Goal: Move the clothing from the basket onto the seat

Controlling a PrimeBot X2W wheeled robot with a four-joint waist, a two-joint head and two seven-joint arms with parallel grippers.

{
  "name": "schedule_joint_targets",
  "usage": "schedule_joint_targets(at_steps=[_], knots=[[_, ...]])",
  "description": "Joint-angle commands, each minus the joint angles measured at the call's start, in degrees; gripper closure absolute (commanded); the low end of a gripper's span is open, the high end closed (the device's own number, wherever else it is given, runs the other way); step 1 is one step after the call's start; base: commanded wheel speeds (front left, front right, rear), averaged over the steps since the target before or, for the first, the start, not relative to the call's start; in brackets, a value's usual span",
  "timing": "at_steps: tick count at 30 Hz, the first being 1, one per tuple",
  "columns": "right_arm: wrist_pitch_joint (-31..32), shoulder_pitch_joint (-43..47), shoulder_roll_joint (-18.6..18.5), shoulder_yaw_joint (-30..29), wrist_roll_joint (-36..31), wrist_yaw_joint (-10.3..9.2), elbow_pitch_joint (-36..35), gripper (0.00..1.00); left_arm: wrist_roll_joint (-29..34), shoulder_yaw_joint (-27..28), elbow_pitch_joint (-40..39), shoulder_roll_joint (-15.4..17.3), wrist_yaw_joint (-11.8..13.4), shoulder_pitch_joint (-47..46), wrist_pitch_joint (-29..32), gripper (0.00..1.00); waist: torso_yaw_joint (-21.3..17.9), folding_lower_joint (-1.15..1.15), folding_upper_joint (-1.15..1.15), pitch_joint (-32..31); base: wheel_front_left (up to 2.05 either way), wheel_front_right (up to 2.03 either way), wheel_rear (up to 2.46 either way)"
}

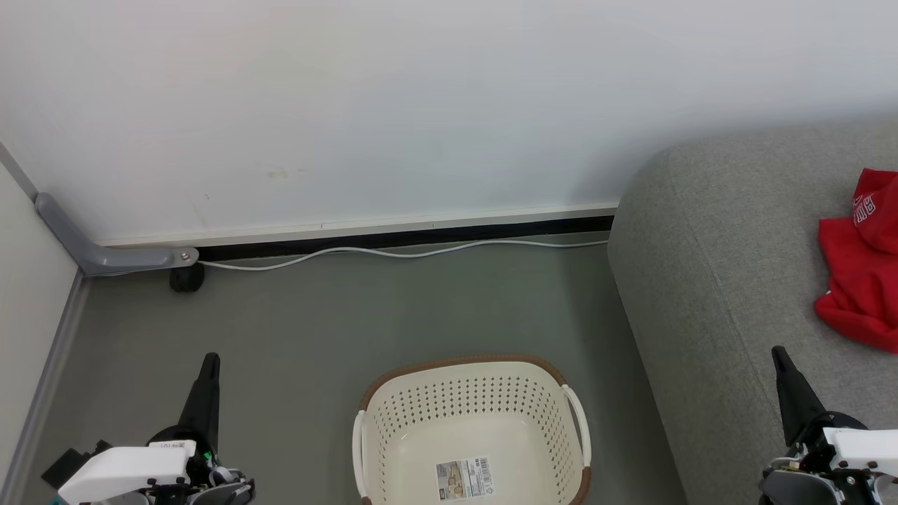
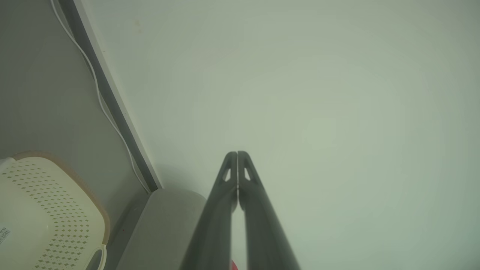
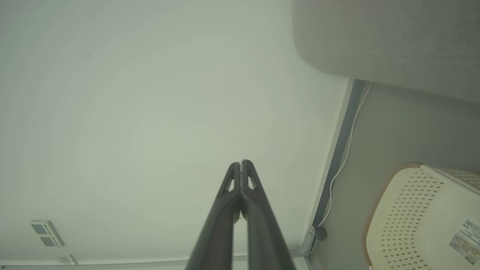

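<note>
1. Crumpled red clothing [image 1: 859,273] on top of the grey seat [image 1: 708,280], well away from its rounded left end.
2. On the floor [image 1: 337,315], just beside that end: cream basket [image 1: 463,403], paper label [image 1: 463,479] on its bottom.
3. Pressed fully together, gripping nothing: left claw [image 1: 210,360], above the floor left of the basket.
4. Likewise closed and empty: right claw [image 1: 777,352], over the seat's near edge, apart from the clothing.

- The clothing [image 1: 859,280] runs off the head view's right edge; its white lettering is too small to read.
- The basket [image 1: 470,407] is cut by the bottom edge; its label [image 1: 463,479] print is illegible.
</note>
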Motion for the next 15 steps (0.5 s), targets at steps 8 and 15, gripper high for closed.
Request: schedule_joint_targets(at_steps=[8,15], knots=[[0.48,-2.10,-0.59,0.95,0.70,0.09,-1.78,1.00,-0.26,1.90,-1.63,0.76,-0.45,-3.24,0.43,1.00,0.00,0.00,0.00,0.00,0.00,0.00,0.00],[0.48,-2.10,-0.59,0.96,0.71,0.09,-1.78,1.00,-0.26,1.90,-1.63,0.76,-0.45,-3.24,0.42,1.00,0.00,0.00,0.00,0.00,0.00,0.00,0.00]])
